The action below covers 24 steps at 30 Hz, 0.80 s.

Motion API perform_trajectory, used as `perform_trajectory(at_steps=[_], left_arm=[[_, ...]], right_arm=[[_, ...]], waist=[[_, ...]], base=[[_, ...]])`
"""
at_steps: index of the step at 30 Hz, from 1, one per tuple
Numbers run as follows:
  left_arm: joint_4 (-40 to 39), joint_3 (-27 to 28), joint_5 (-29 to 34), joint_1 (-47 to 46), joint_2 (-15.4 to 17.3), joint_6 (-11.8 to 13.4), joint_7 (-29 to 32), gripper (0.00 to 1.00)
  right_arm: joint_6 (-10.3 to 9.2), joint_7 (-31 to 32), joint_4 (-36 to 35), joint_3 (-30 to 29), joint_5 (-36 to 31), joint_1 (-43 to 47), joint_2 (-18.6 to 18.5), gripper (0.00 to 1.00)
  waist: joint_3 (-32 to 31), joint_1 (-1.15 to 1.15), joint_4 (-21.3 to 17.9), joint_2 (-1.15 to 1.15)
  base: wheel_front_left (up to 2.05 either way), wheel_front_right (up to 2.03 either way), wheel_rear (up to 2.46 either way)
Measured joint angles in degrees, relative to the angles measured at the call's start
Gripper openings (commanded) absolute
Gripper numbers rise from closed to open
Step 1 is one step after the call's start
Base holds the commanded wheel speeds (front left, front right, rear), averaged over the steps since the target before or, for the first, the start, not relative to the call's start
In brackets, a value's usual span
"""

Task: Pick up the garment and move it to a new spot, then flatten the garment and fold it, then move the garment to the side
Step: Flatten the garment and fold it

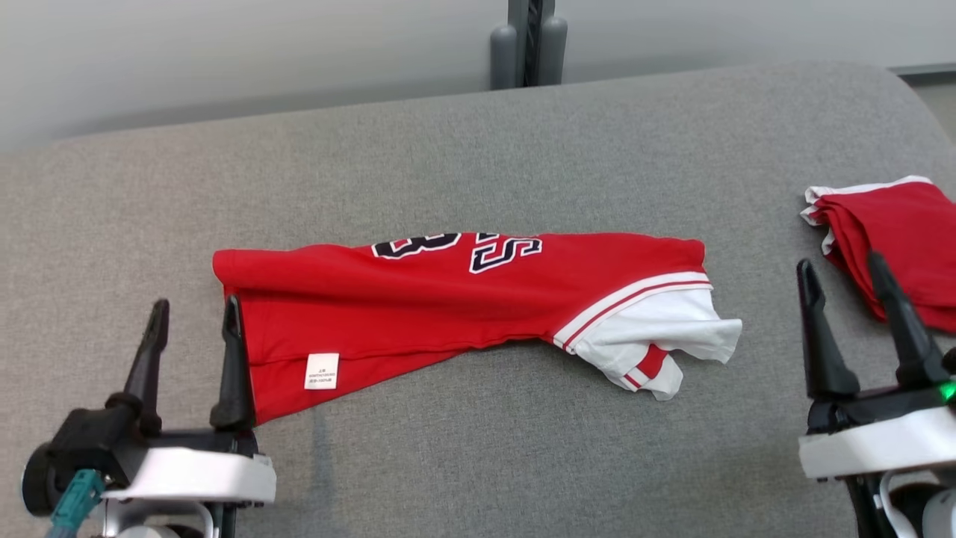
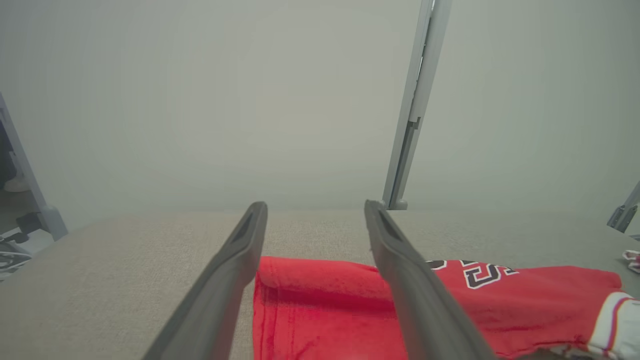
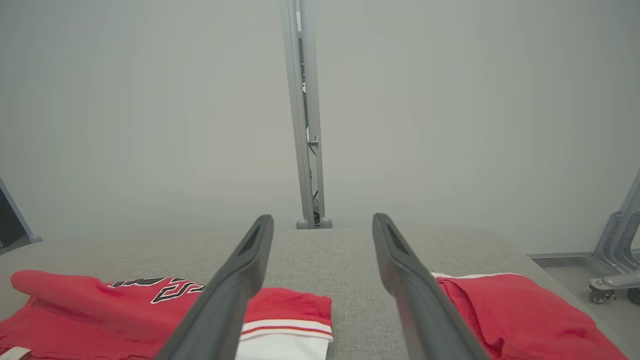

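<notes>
The garment [image 1: 448, 299] is a red jersey with black-and-white lettering and a white, red-striped sleeve at its right end. It lies folded lengthwise in a long strip across the middle of the grey table [image 1: 478, 149]. A white label shows near its lower left corner. My left gripper [image 1: 193, 317] stands open at the garment's left end, its inner finger at the cloth's edge, nothing between the fingers. In the left wrist view the garment [image 2: 325, 300] lies just ahead of the open left gripper [image 2: 315, 207]. My right gripper [image 1: 844, 273] is open and empty, to the right of the sleeve.
A second red garment [image 1: 889, 239], folded with white trim, lies at the table's right edge, beside my right gripper; it also shows in the right wrist view [image 3: 520, 315]. A grey post [image 1: 529, 41] rises behind the table's far edge. Bare table surface lies in front of the jersey.
</notes>
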Motion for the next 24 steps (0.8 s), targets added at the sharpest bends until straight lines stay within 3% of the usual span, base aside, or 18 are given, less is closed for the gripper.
perform_trajectory(at_steps=[20,24], left_arm=[[-1.35,-1.59,-0.20,1.86,1.02,0.41,2.93,1.00],[-0.89,-1.93,-1.19,-1.84,1.76,-1.22,5.20,1.00]], right_arm=[[0.00,1.69,-1.62,-0.71,0.37,3.00,1.13,1.00],[0.00,2.00,-2.03,-0.27,0.43,2.33,1.21,1.00]], waist=[[-1.16,0.00,1.56,0.00],[0.60,0.00,1.63,0.00]], base=[[0.00,0.00,0.00],[0.00,0.00,0.00]])
